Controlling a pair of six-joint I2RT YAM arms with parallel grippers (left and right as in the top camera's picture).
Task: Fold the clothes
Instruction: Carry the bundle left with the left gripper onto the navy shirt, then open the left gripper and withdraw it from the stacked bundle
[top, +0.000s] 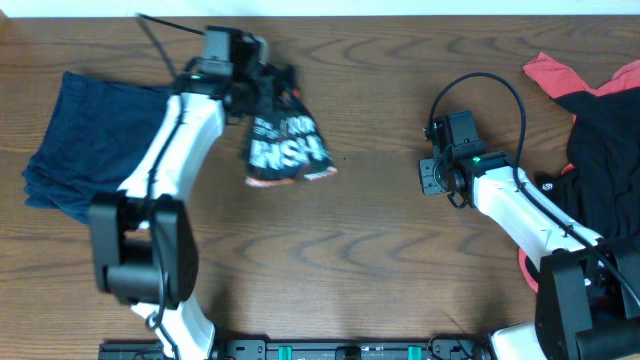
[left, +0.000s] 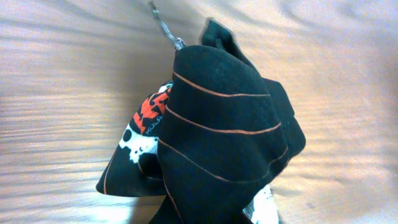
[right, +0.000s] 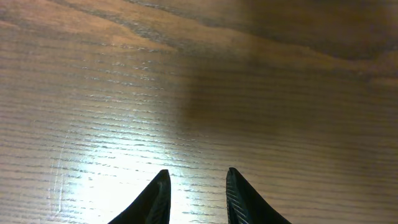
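Near edge of table (top: 340, 270): both arm bases, L at near-left, R at near-right. Just beyond R base, by R edge: sliver of red cloth (top: 524, 270) peeking out beside the arm.

Further in, R gripper (top: 430, 176) right of centre, over bare wood, touching no garment. In R wrist view, two dark fingertips (right: 155, 199) apart w/ strip of wood grain between. Jaws partly spread, nothing held.

Along R edge, mid-depth to far: heap of clothes, black garment (top: 608, 140) on top, red garment (top: 556, 72) poking out on far side, twd far-right corner.

Left of centre, approx level w/ R gripper and beyond: black jersey (top: 285, 140), bunched into narrow bundle, white lettering (top: 288, 152) facing up, orange-edged hem nearest.

In L wrist view, same jersey close up, crumpled. Thin orange lines (left: 217, 127) across black fabric, red-and-white print (left: 144, 124) showing in a fold, wood below. Own fingers hidden by cloth.

Far end of jersey at L gripper (top: 258, 72), close to far edge, left of centre. Jaws pressed together, pinching jersey's far end. Near end of bundle resting on wood or hanging clear: can't tell.

By L edge, mid-depth to far: navy garment (top: 75, 140), lying flat, layered edges at its near side, part under L arm's white link, well apart from jersey.
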